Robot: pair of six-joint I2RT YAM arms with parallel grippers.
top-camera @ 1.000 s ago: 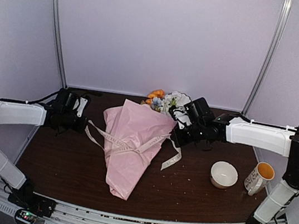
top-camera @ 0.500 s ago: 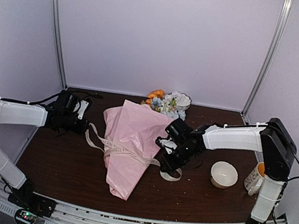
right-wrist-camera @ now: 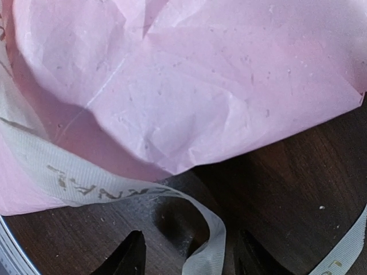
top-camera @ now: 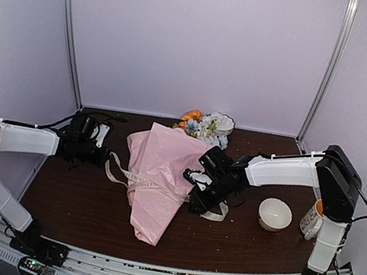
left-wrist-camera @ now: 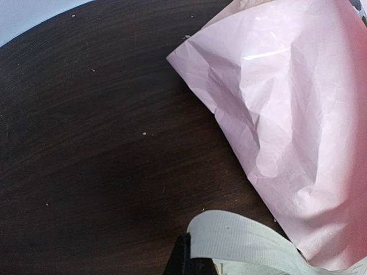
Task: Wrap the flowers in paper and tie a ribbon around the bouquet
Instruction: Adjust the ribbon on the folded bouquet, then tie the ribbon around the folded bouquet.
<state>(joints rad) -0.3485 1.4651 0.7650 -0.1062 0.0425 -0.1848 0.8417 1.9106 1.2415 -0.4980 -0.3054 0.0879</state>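
the right gripper (right-wrist-camera: pixel 192 260) is low over the table (top-camera: pixel 83 209), its jaws parted. a loose loop of the ribbon (right-wrist-camera: pixel 74 183) curls up between the two fingertips without being pinched, so as far as its wrist view shows it grips nothing. it sits just beside the lower right edge of the paper (top-camera: pixel 165 166), right at the ribbon tail lying on the dark wood. the left gripper (top-camera: pixel 99 150) is clenched at the far left. its wrist view shows the cream band coming out right by its dark finger, and from above the band runs from it toward the paper, so i judge it holds that end.

the paper is already folded into a cone round the flowers (top-camera: pixel 202 125), whose blue, white and orange blooms poke out at the far end, near the back wall. the ribbon lies slack across the middle of the cone, with strands that seem to cross there; whether a knot has formed i cannot tell. a white bowl (top-camera: pixel 274 214) and a mug (top-camera: pixel 317 217) stand well apart to the right, out of the work.

so the wrapping looks done and the tying is in hand, with no bow yet. the next move calls for the right jaws to close on the free tail between them, then pull against the left hold to draw the band snug. the pull should be gentle, since the thin paper will crumple and the cone may slide.
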